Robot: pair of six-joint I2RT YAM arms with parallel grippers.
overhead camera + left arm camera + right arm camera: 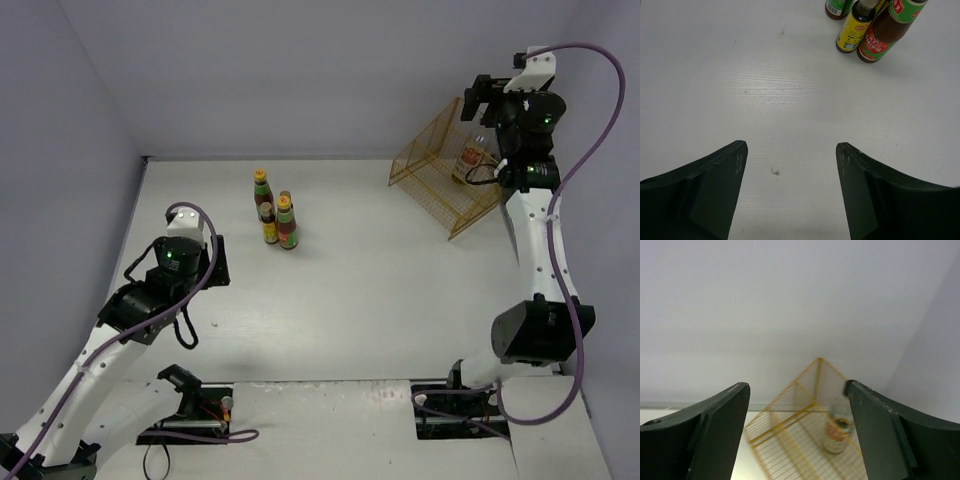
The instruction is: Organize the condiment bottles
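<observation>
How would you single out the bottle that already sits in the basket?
Find the yellow wire basket at the far right corner of the white table. Inside it stands one clear bottle with a red-and-white label. It is alone there, whereas the other four bottles cluster mid-table.

This looks like a robotics lab cell: a plain white desk (350, 310) boxed in by blank pale walls (300, 70), with a cabled left arm (150, 300) and right arm (540, 250) bolted on.
</observation>
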